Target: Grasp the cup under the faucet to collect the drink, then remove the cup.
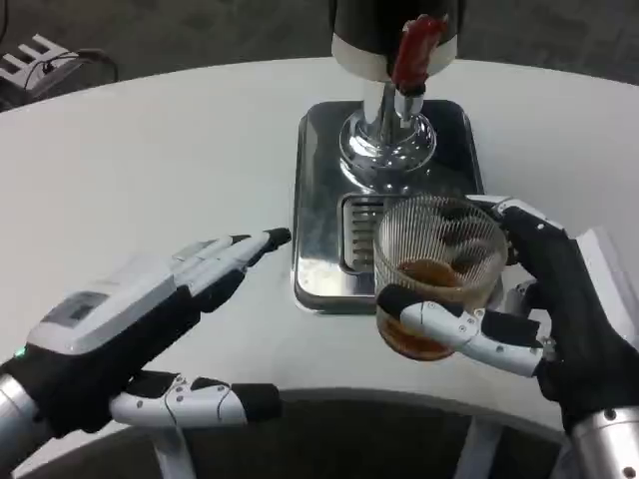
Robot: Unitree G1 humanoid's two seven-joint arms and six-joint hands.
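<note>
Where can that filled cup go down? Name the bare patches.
Bare table lies left of the dispenser base, beyond the left robot hand. A narrower strip lies right of the base. Crowded: the drip tray under the cup, held by the right robot hand.

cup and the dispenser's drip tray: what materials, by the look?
Cup: likely clear glass, maybe plastic; ribbed wall, amber drink showing through, held by the right hand. Drip tray: polished metal, probably stainless steel; mirror-like reflections.

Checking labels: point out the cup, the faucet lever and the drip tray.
cup [439, 261]: head view, ribbed glass wall above the drink.
faucet lever [417, 48]: head view, middle of the red handle.
drip tray [318, 200]: head view, bare shiny left side of the base.
</note>
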